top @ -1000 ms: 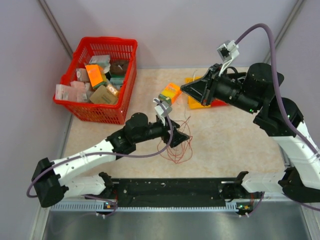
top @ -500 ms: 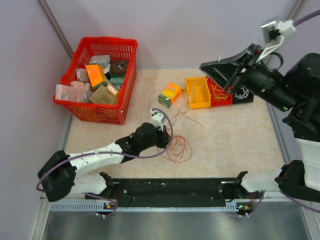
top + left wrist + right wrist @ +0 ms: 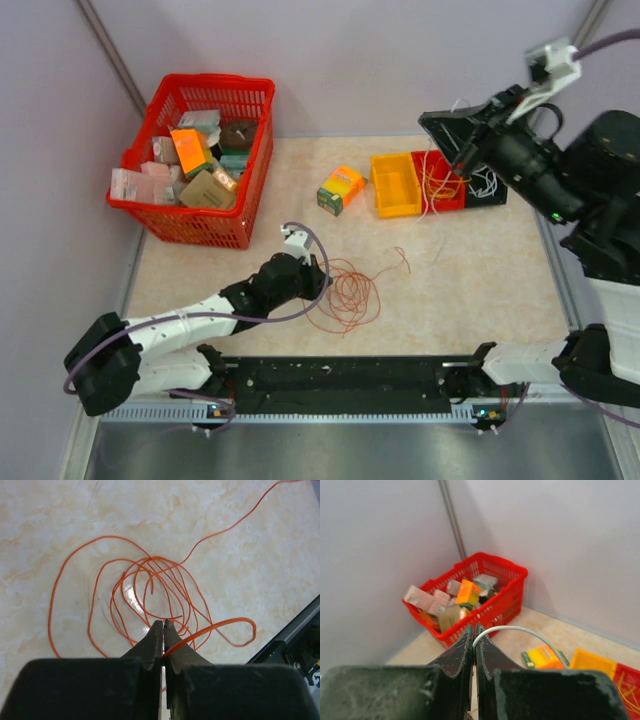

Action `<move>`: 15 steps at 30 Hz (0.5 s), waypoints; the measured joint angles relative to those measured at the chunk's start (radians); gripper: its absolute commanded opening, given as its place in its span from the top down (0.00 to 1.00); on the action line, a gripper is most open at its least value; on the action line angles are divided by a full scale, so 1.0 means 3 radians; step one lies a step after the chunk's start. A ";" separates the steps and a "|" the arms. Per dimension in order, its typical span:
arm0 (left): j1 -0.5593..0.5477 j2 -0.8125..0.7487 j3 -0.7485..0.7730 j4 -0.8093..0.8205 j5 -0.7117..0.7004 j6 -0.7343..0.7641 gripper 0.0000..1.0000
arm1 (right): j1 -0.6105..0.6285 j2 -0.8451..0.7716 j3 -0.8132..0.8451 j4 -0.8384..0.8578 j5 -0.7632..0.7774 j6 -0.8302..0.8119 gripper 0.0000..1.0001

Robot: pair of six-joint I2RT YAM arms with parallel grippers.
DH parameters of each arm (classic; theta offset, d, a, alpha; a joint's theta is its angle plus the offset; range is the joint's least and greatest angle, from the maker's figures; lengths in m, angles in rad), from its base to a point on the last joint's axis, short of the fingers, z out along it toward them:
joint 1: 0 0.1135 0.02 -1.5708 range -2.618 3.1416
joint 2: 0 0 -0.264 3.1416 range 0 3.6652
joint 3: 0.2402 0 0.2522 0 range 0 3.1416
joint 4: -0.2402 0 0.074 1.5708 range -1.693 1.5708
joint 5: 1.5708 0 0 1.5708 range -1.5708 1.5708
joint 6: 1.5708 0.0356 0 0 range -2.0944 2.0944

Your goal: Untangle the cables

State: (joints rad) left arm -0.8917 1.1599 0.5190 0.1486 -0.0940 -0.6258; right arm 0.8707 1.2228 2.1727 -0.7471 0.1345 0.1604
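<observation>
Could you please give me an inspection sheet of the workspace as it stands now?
Surface: beige table, marbled.
Job's things: orange wire coiled on table; white wire held in air; yellow wires in red bin.
Clutter: red basket of boxes; small box; yellow bin.
Grippers: left gripper shut on orange wire; right gripper shut on white wire.
Cables: purple hoses on arms.
Surroundings: grey walls.

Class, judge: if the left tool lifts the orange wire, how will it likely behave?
Probably floppy: the orange wire lies in loose, uneven loops on the table, so it should sag and trail. Likely very light, being so thin. It might slip, as the left tool pinches only one strand.
</observation>
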 measured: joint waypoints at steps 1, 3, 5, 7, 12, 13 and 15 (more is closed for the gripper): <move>0.0000 -0.0060 -0.0009 0.0001 0.0000 0.0000 1.00 | -0.0046 0.0048 -0.0051 -0.0005 0.0053 -0.0039 1.00; 0.0000 -0.0201 -0.0042 0.0003 -0.0001 0.0000 1.00 | -0.0169 0.0132 -0.0111 -0.0005 0.0069 -0.0062 1.00; 0.0000 -0.0305 -0.0072 -0.0009 -0.0005 0.0000 1.00 | -0.0413 0.0263 -0.0153 -0.0011 -0.0018 -0.0037 1.00; 0.0000 -0.0393 -0.0106 -0.0010 -0.0001 0.0003 0.86 | -0.0587 0.0362 -0.0198 -0.0042 -0.0106 0.0014 1.00; 0.0004 -0.0456 -0.0131 0.0029 0.0343 0.0212 0.03 | -0.0715 0.0334 -0.0242 -0.0116 -0.0559 0.0155 1.00; 0.0004 -0.0462 -0.0122 0.0027 0.0432 0.0289 0.01 | -0.0713 0.0296 -0.0242 -0.0114 -0.0656 0.0179 1.00; 0.0003 -0.0462 -0.0039 -0.0027 0.0596 0.0395 0.01 | -0.0713 0.0207 -0.0242 -0.0112 -0.0828 0.0238 1.00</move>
State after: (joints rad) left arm -0.8909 1.0214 0.5072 0.1406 0.0849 -0.5072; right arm 0.6567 1.2850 2.1002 -0.7807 -0.1139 0.2317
